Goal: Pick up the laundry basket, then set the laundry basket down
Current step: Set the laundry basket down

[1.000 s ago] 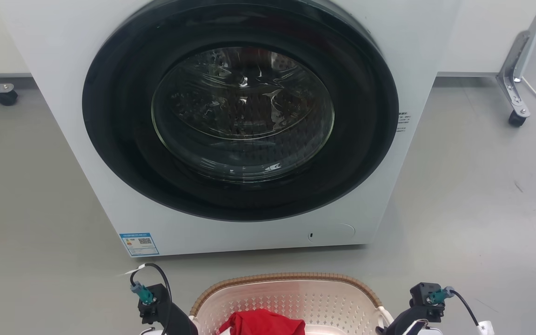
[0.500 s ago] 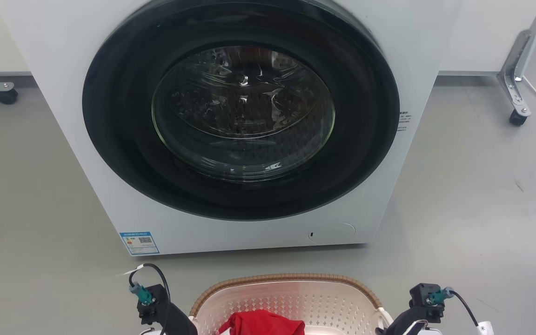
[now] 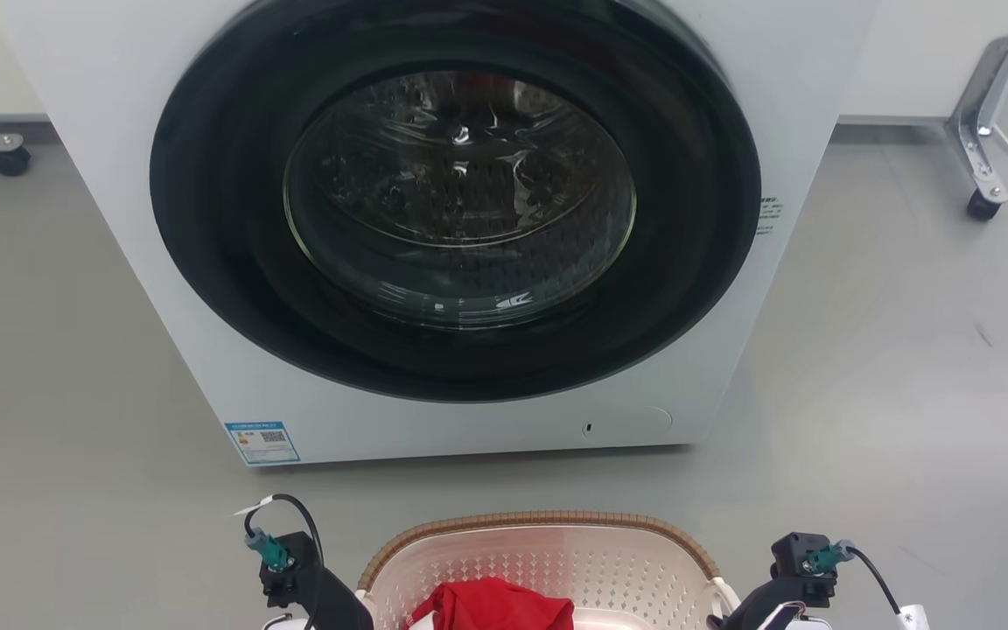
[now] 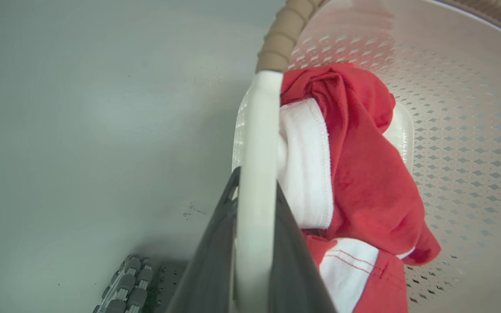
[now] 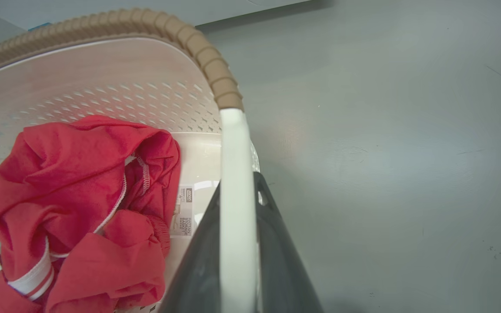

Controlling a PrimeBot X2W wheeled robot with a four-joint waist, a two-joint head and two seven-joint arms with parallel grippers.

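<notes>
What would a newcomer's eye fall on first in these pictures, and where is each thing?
The washer's big dark round door dominates the upper middle of the head view. Below it, at the bottom edge, a red garment lies in the laundry basket. In the wrist views, the left claw and right claw each clamp a white side handle.

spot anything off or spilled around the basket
Nothing stands out. The basket looks level, the left end effector and right end effector each shut on a handle, the red garment lies inside, and the washer door is closed.
</notes>
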